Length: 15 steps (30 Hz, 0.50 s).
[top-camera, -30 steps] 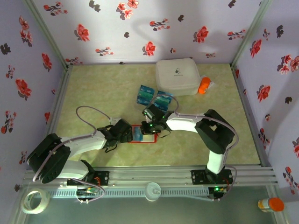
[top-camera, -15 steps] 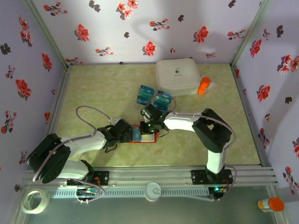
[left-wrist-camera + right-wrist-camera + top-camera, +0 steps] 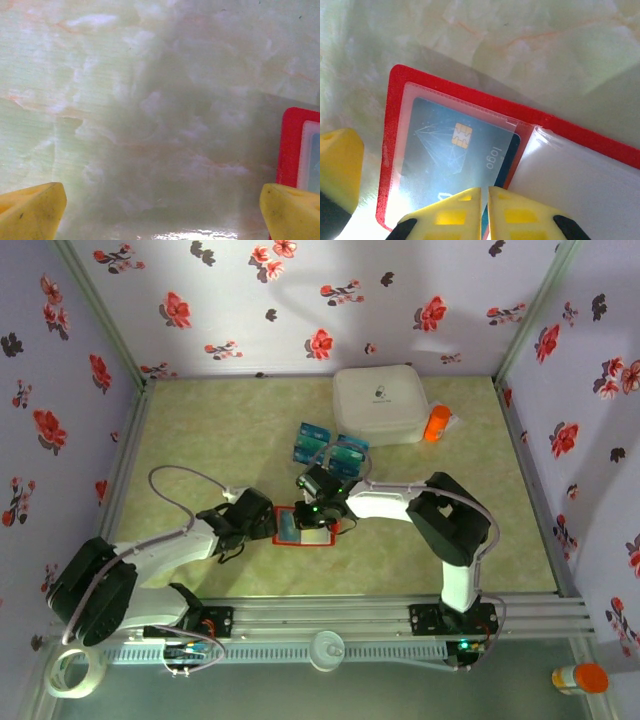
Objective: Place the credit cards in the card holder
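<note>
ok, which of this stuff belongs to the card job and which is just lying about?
Job: red card holder, card in its pocket, loose blue cards.
Lying about: white case, orange bottle, tape roll, orange-capped jar.

Right wrist view: the bright-red folding wallet (image 3: 391, 150) runs off the right and bottom edges. Inside it, the blue chip card (image 3: 465, 150) lies behind a frosted clear pocket (image 3: 420, 100), fine print hazy, its lower end hidden by the right gripper (image 3: 485, 207), fingers pinched together. From above, that gripper masks the wallet's far edge. The four loose blue-green glossy cards (image 3: 312, 443) beyond the wallet are too small to read.
</note>
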Each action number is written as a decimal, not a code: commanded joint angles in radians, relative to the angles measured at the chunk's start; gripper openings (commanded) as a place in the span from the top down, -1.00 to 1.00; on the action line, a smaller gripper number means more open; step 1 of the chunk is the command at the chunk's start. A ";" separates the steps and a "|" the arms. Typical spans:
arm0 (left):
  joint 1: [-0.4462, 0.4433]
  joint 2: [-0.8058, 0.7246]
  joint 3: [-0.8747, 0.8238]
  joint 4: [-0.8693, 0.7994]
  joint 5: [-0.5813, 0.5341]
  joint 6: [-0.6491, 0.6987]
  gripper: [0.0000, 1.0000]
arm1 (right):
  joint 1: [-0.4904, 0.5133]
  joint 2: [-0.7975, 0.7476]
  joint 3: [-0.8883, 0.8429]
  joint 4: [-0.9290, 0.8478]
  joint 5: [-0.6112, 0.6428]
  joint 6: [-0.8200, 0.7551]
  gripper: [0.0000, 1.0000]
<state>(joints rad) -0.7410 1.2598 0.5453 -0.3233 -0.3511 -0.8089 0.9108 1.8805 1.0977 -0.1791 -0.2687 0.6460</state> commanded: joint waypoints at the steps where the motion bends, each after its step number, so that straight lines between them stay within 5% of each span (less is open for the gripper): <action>1: 0.006 -0.012 0.011 -0.018 0.018 0.025 -1.00 | 0.008 -0.052 0.006 -0.025 0.020 0.002 0.69; 15: 0.006 0.036 -0.028 0.030 0.038 0.021 -1.00 | 0.007 -0.080 -0.029 -0.020 0.043 0.013 0.84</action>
<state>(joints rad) -0.7410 1.2819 0.5323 -0.3016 -0.3130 -0.8051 0.9108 1.8038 1.0878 -0.1902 -0.2455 0.6495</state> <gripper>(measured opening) 0.998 0.088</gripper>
